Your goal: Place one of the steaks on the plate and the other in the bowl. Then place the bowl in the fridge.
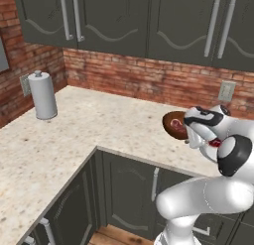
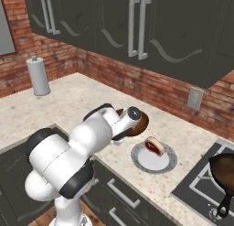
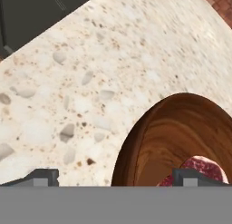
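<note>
The glossy reddish-brown bowl (image 3: 181,137) stands on the speckled counter, also seen as the bowl (image 1: 172,125) and the bowl (image 2: 140,122) half hidden behind my arm. One steak (image 3: 202,167) lies inside it. My gripper (image 3: 118,177) is open just above the bowl's near rim, with one fingertip outside the wall and the other over the inside. The second steak (image 2: 154,146) rests on the pale plate (image 2: 139,161), just right of the bowl. The fridge is out of view.
A paper towel roll (image 1: 43,95) stands at the back left of the counter. A black frying pan (image 2: 225,171) sits on the stove at the right. Dark upper cabinets (image 2: 137,24) hang over the brick wall.
</note>
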### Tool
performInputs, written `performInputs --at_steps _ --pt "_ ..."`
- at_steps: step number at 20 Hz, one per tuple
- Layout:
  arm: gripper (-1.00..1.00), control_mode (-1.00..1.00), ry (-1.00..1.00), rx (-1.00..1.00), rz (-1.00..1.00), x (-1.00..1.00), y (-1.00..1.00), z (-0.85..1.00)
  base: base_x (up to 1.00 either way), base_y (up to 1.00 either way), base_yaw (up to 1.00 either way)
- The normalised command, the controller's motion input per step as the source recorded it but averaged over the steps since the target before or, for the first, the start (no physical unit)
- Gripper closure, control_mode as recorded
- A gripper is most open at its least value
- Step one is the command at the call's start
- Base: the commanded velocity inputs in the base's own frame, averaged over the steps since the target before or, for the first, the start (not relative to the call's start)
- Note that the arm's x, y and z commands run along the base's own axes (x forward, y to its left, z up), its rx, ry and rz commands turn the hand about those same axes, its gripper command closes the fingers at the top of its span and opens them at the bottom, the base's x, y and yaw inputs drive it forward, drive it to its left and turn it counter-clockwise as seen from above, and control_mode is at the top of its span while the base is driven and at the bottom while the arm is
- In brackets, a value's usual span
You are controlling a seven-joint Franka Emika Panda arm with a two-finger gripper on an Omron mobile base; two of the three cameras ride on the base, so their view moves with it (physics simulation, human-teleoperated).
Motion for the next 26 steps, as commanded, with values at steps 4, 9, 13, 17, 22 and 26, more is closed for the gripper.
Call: performInputs --at_steps 4,9,13,17,22,26 --pt "-1.00 -1.00 0.00 0.00 0.00 0.33 -0.09 -0.20 0.00 0.00 0.00" --pt "-1.00 -1.00 0.00 0.00 0.00 0.32 -0.13 -0.19 0.00 0.00 0.00" --pt "1.00 -1.00 0.00 0.00 0.00 0.27 -0.13 -0.20 0.00 0.00 0.00" --pt "1.00 -1.00 0.00 0.00 0.00 0.04 0.00 -0.32 0.00 0.00 0.00" --pt "1.00 -1.00 0.00 -0.01 0.05 -0.20 0.18 -0.28 0.00 0.00 0.00" --pt "1.00 -1.00 0.00 -0.05 0.17 -0.31 0.41 -0.05 0.00 0.00 0.00"
